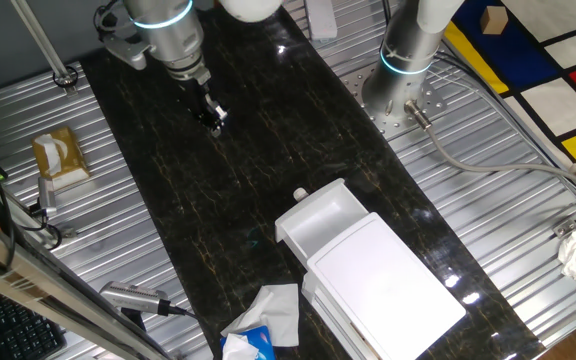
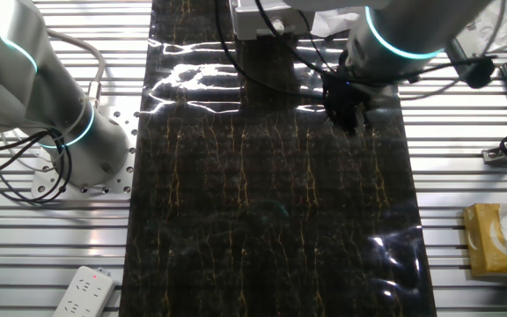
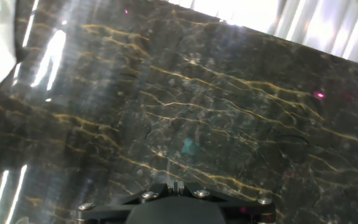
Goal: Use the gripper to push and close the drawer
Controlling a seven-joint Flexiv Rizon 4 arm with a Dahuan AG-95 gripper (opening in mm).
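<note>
Near the lens of one fixed view lie a crumpled tissue (image 1: 273, 312) and a blue packet (image 1: 246, 346) on the dark marble slab (image 1: 268, 180). Just beyond them sits the white box (image 1: 393, 285) with its flat top. The drawer (image 1: 323, 222) stands pulled well out of the box, its empty tray facing up and its small round knob (image 1: 301, 194) pointing toward the far end of the slab. Farther along, well apart from the knob, the gripper (image 1: 215, 120) hangs high over bare marble at the tip of the silver arm (image 1: 163, 30) with the cyan ring. A second arm base (image 1: 408, 50) stands on the ribbed table (image 1: 488, 180) at the far right, and a tan tissue box (image 1: 58, 157) lies at the left. The fingers are closed; they appear as one small black tip, and the hand view shows them pressed together over marble. The step in hand appears to be the approach. To do it well, the tip should probably come down to the height of the drawer front, meet it squarely beside or on the knob, and push straight along the drawer's slanted axis, so the tray slides in and the box does not skid or turn.
</note>
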